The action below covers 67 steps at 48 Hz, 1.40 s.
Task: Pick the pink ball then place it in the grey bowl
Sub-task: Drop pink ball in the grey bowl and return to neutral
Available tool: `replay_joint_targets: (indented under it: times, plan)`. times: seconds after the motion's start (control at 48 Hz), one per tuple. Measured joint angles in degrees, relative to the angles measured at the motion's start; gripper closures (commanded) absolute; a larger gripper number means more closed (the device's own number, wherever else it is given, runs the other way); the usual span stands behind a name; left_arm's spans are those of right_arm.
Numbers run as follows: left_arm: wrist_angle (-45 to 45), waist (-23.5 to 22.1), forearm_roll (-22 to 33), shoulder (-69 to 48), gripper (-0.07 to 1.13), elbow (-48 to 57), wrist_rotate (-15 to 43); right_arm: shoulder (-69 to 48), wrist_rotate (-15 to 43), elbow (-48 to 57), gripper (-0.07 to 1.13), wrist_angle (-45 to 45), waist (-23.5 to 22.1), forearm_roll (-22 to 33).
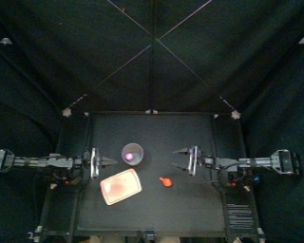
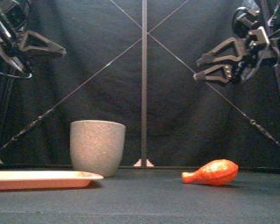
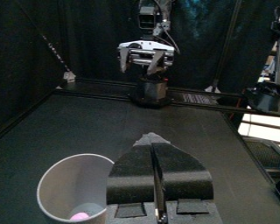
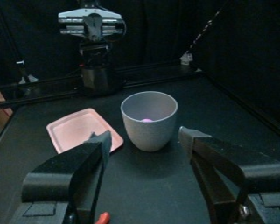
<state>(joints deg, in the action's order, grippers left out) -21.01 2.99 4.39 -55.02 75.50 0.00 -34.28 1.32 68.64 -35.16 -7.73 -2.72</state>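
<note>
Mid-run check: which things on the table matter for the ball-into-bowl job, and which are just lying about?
Part of the job:
- pink ball, already lying at the bottom of the cup
- grey cup, the task's bowl, standing upright

Just lying about:
- pink tray, flat on the table near the cup
- red toy food, lying on the table apart from the cup

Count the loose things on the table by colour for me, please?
Grey: 1, the tall grey speckled cup
Pink: 2, the flat pink tray and the small pink ball lying inside the cup
Red: 1, the red-orange toy food
Total: 4
</note>
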Motion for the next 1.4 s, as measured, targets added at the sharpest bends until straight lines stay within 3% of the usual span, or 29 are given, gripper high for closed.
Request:
replay_joint_targets:
  times: [0.375, 0.729, 1.396]
  plan:
    - [0.0, 0.3, 0.0, 0.0, 1.05, 0.4, -0.1, -8.6, 0.0, 4.9, 0.10, 1.0, 0.4, 0.1]
    - [-0.5, 0.2, -0.1, -0.1, 1.06, 0.4, 0.1, -8.8, 0.2, 5.5, 0.10, 8.2, 0.4, -0.4]
    - [-2.3, -0.3, -1.3, -0.1, 1.06, 0.4, 0.1, -7.8, 0.0, 3.1, 0.10, 8.3, 1.9, 0.8]
